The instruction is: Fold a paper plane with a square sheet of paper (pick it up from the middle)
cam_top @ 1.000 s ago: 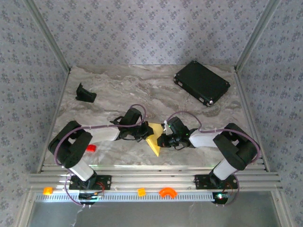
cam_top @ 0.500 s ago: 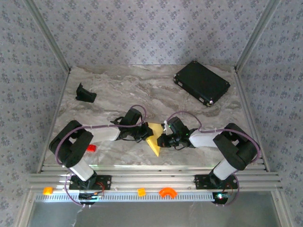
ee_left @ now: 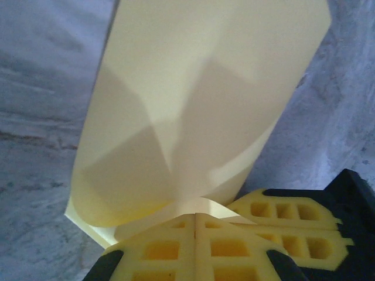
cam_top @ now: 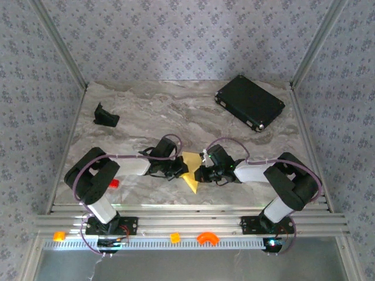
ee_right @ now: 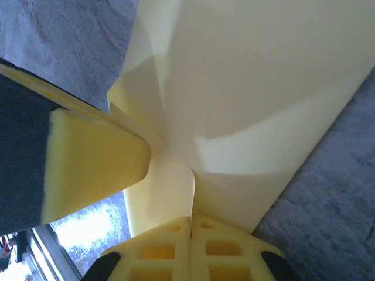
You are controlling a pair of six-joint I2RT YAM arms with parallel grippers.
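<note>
We see the left gripper (ee_left: 195, 225) and the right gripper (ee_right: 190, 227) each clamped on the square sheet of paper (cam_top: 191, 178), by the tabletop's (cam_top: 170, 108) near edge; a black case (cam_top: 250, 102) lies in the far right corner, a red block (cam_top: 112, 184) near-left; the paper's long axis runs far-to-near, tip nearward.

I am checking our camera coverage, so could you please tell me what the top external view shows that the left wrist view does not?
From above: the black case, the small black bracket and the red block. From the left wrist: the left gripper shut on the paper, with its creases close up. Shared: the paper and the marbled table.
</note>
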